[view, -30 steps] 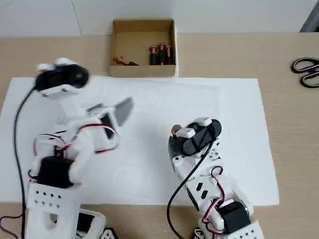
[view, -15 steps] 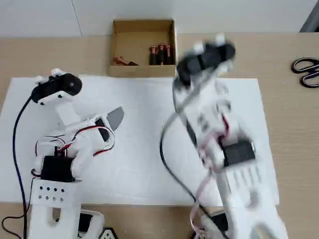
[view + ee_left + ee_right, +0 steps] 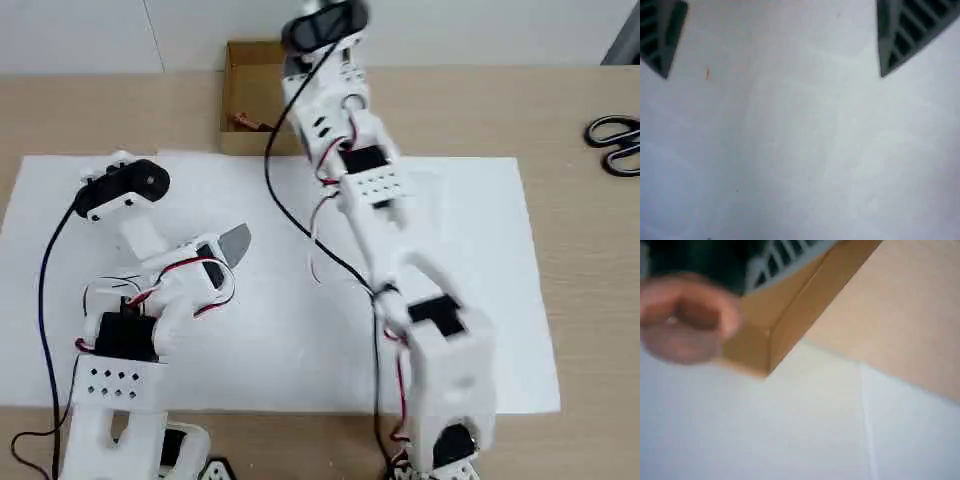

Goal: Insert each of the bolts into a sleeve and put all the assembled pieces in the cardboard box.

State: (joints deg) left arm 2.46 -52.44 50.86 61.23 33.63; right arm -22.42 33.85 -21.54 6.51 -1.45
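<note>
High view first: the right arm [image 3: 365, 185] is stretched all the way out, with its wrist end parked over the cardboard box [image 3: 252, 47] at the far edge of the table [image 3: 560, 100]. One small copper piece [image 3: 247, 123] can be made out lying on the box floor near the front wall. The left arm is folded up over the white sheet [image 3: 470, 250], with the left gripper [image 3: 228, 243] held low above the paper, well apart from the box. A pair of scissors [image 3: 612, 143] is lying off to the side on bare wood.

Left wrist view: the left gripper [image 3: 774, 75] is spread wide, nothing caught between the dark ribbed fingers [image 3: 900, 35], plain white sheet [image 3: 800, 160] underneath.

Right wrist view: pretty blurry, but a copper-ended piece [image 3: 685, 322] is seen end-on right up close and looks pinched in the right gripper [image 3: 722, 287], with a grey ribbed finger [image 3: 785, 257] just past it. A corner of the cardboard box [image 3: 805, 310] is directly behind, sitting where the white sheet [image 3: 790, 430] meets the table [image 3: 910, 315]. Whether the piece is over the box opening can't be told from here.
</note>
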